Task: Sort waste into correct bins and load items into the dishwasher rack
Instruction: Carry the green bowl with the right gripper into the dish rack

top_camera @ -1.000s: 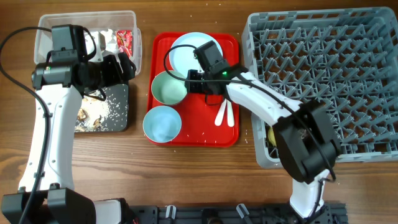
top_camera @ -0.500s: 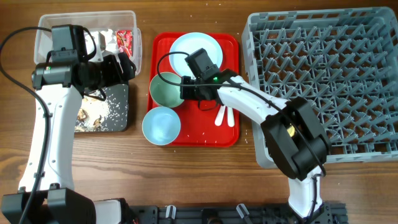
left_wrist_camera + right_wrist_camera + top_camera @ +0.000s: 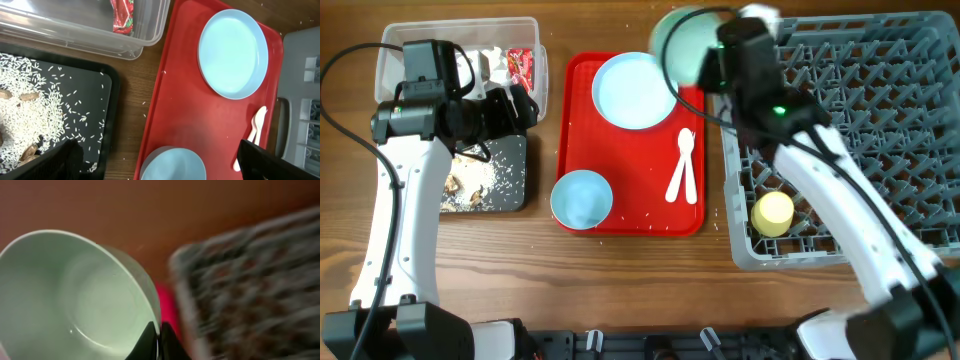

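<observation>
Right hand, closed on the rim of the round pale green bowl, holds it tilted in the air above the far right corner of the flat red plastic tray, beside the large grey pegged dishwasher rack. A small yellow cup sits in the rack's near left corner. On the red tray lie the pale blue round plate, the pale blue bowl and the white plastic spoon and fork. Left hand, fingers spread wide and empty, hangs over the counter between the shallow black tray, strewn with white rice grains, and the red tray.
</observation>
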You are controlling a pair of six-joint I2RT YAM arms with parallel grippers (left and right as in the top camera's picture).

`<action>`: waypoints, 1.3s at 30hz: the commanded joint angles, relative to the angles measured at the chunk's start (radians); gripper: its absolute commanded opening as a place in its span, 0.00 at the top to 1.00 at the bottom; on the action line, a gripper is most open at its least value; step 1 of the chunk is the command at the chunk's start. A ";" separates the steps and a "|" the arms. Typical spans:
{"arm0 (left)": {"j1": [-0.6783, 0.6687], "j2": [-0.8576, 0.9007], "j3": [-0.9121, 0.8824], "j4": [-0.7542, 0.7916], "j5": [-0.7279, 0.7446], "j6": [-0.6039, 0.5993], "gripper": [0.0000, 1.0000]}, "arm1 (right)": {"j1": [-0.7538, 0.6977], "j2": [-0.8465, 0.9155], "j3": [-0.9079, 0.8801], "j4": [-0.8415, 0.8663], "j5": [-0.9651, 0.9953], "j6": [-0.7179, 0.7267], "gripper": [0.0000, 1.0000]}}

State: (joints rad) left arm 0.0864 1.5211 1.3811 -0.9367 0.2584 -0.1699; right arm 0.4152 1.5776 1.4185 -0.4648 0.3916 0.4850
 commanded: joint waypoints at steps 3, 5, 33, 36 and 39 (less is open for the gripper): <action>0.003 -0.003 0.014 0.000 -0.006 0.005 0.00 | 0.002 0.027 0.010 0.131 0.653 -0.404 0.96; 0.003 -0.003 0.014 0.000 -0.006 0.005 0.00 | -0.005 0.091 0.010 0.240 0.720 -0.538 0.96; 0.003 -0.003 0.014 0.000 -0.006 0.005 0.00 | -0.015 0.512 -0.018 0.670 0.920 -1.391 0.96; 0.003 -0.003 0.014 0.000 -0.006 0.005 0.00 | -0.015 0.512 -0.018 0.642 0.900 -1.336 0.95; 0.003 -0.002 0.014 0.000 -0.006 0.005 0.00 | -0.013 0.512 -0.018 0.629 0.888 -1.289 0.95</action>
State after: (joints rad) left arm 0.0864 1.5211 1.3811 -0.9390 0.2584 -0.1699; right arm 0.4065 2.0815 1.4097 0.1860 1.3331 -0.8730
